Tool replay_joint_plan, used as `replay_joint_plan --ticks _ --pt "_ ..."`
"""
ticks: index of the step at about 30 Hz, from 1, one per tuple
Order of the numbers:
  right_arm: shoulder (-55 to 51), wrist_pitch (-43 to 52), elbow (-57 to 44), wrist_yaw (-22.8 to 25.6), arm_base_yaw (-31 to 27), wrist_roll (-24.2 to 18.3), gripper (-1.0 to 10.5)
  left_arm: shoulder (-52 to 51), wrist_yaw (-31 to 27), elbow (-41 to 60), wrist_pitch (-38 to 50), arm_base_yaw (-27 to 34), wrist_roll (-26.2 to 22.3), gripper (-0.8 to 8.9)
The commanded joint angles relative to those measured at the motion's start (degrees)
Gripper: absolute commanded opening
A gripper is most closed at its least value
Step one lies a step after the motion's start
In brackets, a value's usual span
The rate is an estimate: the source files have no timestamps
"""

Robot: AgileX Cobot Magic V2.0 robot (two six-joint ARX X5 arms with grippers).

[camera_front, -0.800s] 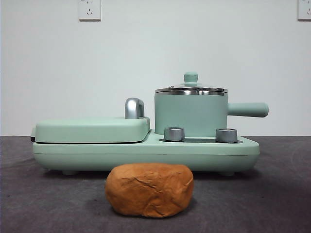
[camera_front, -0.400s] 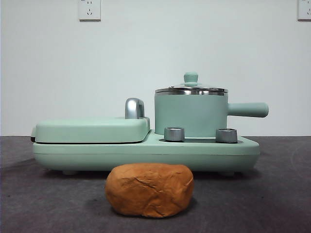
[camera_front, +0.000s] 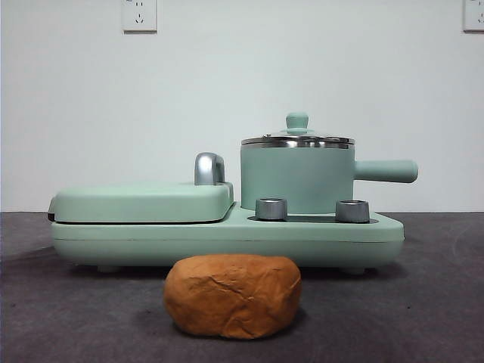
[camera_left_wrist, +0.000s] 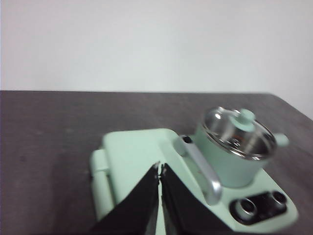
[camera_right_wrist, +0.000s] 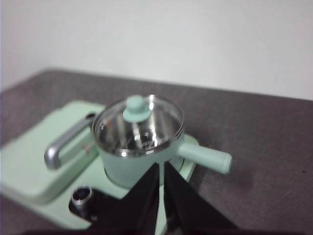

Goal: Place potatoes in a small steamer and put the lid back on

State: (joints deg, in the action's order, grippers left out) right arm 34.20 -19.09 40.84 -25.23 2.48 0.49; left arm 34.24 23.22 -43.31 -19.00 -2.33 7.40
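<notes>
An orange-brown potato (camera_front: 233, 296) with creased skin lies on the dark table in front of the mint-green appliance. The small steamer (camera_front: 298, 178) stands on the appliance's right half, its straight handle pointing right, and the glass lid (camera_front: 297, 137) with its green knob sits on it. In the left wrist view my left gripper (camera_left_wrist: 160, 168) is shut and hovers in front of the flat griddle cover (camera_left_wrist: 137, 154), with the steamer (camera_left_wrist: 237, 156) off to one side. In the right wrist view my right gripper (camera_right_wrist: 161, 166) is shut, held up in front of the steamer (camera_right_wrist: 139, 152) and lid (camera_right_wrist: 138, 122). Neither arm shows in the front view.
The appliance base (camera_front: 227, 236) carries a flat griddle cover (camera_front: 140, 202) with a chrome handle (camera_front: 209, 168) on its left half. Two steel knobs (camera_front: 271, 209) (camera_front: 352, 211) sit in front of the steamer. Wall sockets (camera_front: 139, 15) are high on the white wall behind.
</notes>
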Motion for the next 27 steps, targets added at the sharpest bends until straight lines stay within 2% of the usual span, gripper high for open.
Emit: replay_joint_plan --ticks 1,3,12,19,24,26,27 --pt "4.48 -1.62 3.56 -0.68 1.27 -8.26 0.1 4.04 3.08 -2.84 0.39 -0.13 -3.85 0.08" --pt "7.10 -1.81 5.20 -0.70 2.45 -10.25 0.1 6.86 3.41 -3.65 0.57 -0.59 -4.28 0.08" --pt "17.11 -1.95 8.46 -0.55 9.03 -14.45 0.1 17.68 3.45 -7.65 1.03 -6.32 -13.31 0.08" --pt "20.35 -1.77 8.46 1.11 13.51 -14.67 0.1 22.49 3.37 -9.88 1.20 -12.48 -20.65 0.08" --pt "20.44 -1.75 8.46 1.70 14.27 -14.64 0.1 23.82 3.37 -10.12 4.46 -16.13 -23.91 0.09" --pt "20.39 -2.01 8.46 1.70 14.27 -14.62 0.4 23.91 3.37 -10.12 5.66 -17.22 -24.83 0.71" --pt "20.39 -2.08 8.46 1.73 14.27 -14.60 0.9 23.91 3.37 -10.12 6.40 -17.66 -24.76 1.44"
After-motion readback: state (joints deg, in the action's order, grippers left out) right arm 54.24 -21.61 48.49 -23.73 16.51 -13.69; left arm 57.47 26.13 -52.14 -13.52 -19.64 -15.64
